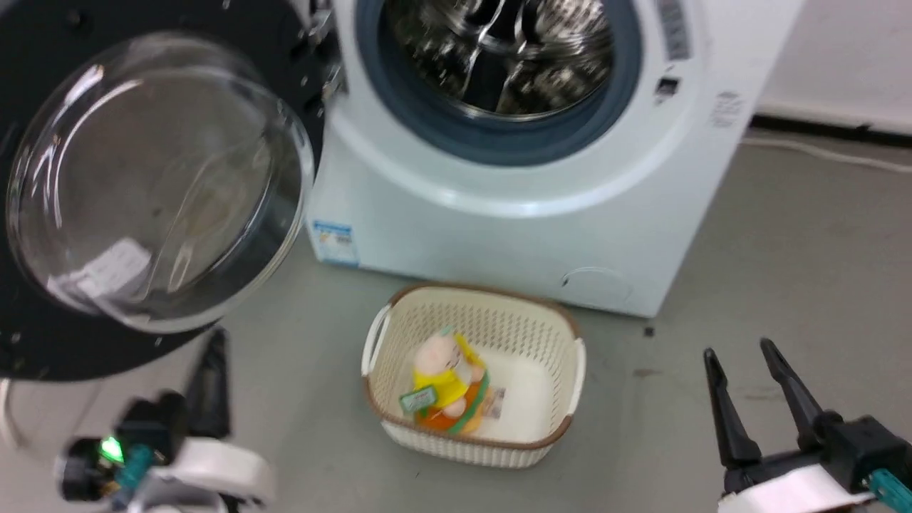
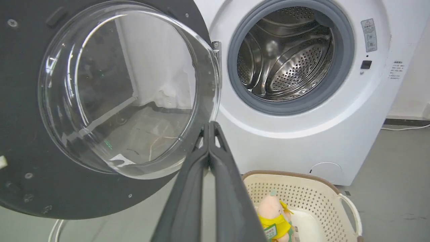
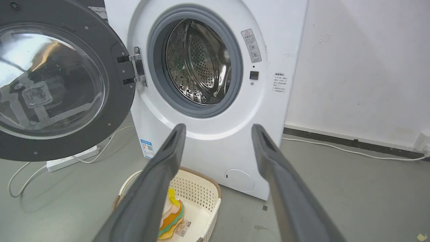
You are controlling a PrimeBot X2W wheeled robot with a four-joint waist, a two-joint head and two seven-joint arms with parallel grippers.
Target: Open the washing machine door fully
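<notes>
In the head view you see the washing machine door standing open at 9 o'clock, the left gripper under it at 7, and the right gripper spread wide at 4. The left wrist view shows you the left fingers pressed together and empty, tips near the glass rim; whether they touch it is unclear. The right wrist view adds the hinge, a power strip on the grey floor at 8, and a basket below the drum.

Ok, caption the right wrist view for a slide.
Right gripper open before the drum; washing machine door swung wide.
</notes>
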